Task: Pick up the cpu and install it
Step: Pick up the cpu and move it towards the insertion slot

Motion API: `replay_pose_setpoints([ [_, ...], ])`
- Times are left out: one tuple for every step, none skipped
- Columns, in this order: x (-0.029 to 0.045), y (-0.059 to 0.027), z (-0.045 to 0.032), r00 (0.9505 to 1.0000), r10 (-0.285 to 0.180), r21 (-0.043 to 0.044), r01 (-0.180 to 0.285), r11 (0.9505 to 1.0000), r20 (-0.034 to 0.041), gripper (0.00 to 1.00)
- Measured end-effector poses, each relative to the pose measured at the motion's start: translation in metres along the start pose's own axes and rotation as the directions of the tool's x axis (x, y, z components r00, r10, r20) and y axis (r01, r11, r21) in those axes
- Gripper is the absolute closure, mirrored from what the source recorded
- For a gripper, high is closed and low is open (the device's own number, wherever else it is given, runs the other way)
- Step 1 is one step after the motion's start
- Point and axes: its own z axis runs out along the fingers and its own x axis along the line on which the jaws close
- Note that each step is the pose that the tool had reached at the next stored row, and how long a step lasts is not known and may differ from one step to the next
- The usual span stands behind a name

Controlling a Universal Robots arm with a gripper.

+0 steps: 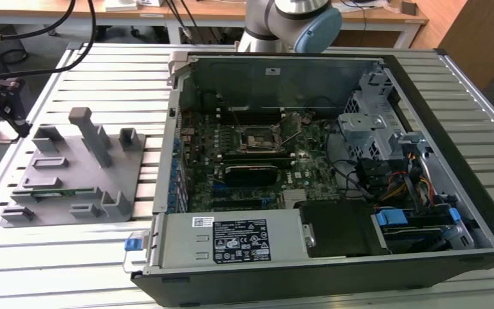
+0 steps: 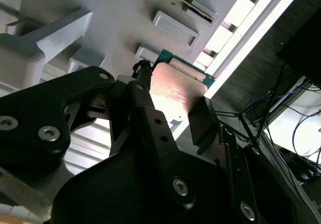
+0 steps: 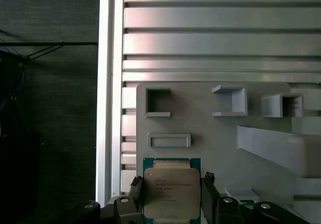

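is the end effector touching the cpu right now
Touching. In the first wrist view the end effector has a finger pressed flush against each side edge of the cpu, with no gap.

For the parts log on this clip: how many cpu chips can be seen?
1. The cpu is gripped by the tool in both wrist views, with the grey fixture behind it. Others could be hidden inside the computer case.

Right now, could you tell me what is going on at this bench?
The arm's gripper is closed on two opposite edges of the cpu, over the grey fixture tray on the slatted table. The chip is lifted clear of the tray. In the exterior view the open computer case lies beside the tray, its motherboard socket exposed.
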Motion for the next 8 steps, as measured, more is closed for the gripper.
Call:
replay_pose_setpoints([
  [0.0000,0.0000,-0.0004,1.0000,0.000,0.0000,0.000,1.0000,0.0000,0.46],
  [0.0000,0.0000,-0.0008,1.0000,0.000,0.0000,0.000,1.0000,0.0000,0.46],
  [0.0000,0.0001,-0.0013,1.0000,0.000,0.0000,0.000,1.0000,0.0000,0.46],
  [0.0001,0.0001,-0.0017,1.0000,0.000,0.0000,0.000,1.0000,0.0000,0.46],
  [0.0001,0.0001,-0.0022,1.0000,0.000,0.0000,0.000,1.0000,0.0000,0.46],
  [0.0001,0.0001,-0.0026,1.0000,0.000,0.0000,0.000,1.0000,0.0000,0.46],
  [0.0001,0.0001,-0.0030,1.0000,0.000,0.0000,0.000,1.0000,0.0000,0.46],
  [0.0001,0.0002,-0.0034,1.0000,0.000,0.0000,0.000,1.0000,0.0000,0.46],
])
